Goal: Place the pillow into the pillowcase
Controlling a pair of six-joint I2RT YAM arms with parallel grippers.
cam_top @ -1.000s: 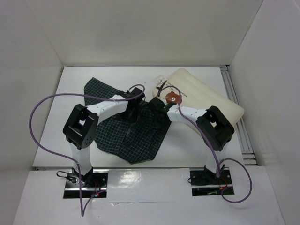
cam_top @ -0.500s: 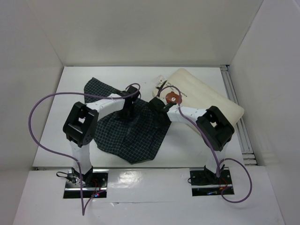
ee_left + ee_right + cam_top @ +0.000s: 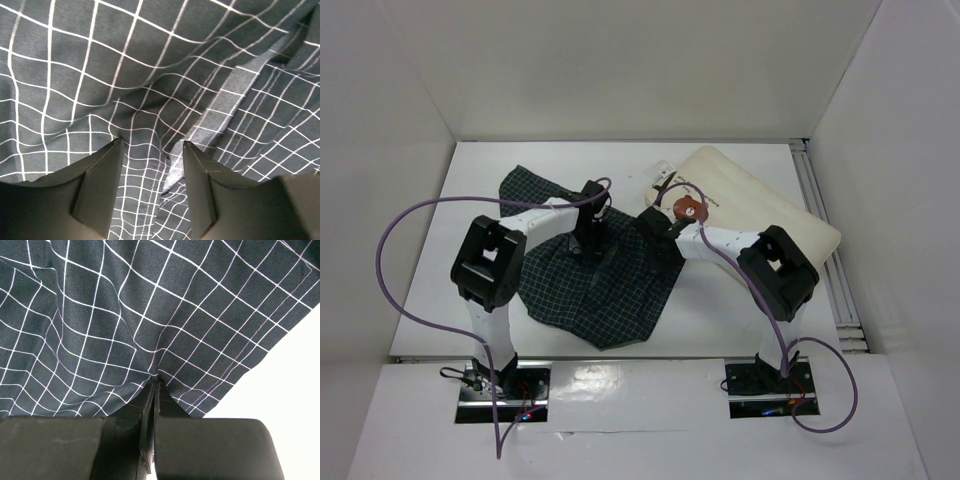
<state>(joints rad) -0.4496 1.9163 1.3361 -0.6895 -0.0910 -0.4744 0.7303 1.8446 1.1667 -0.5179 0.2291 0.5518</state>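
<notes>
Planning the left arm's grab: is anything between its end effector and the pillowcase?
Nothing visible. The left end effector hangs open directly over the pillowcase, with only its checked fabric beneath. The right end effector is shut on the same cloth.

My work table [image 3: 470,270] is white and matte. White panels box it in: back wall [image 3: 620,70], left wall [image 3: 370,200], right wall [image 3: 900,150]. A ribbed metal rail [image 3: 809,175] runs along the table's right edge. A glossy white board [image 3: 640,425] lies across the near side, showing soft reflections.
</notes>
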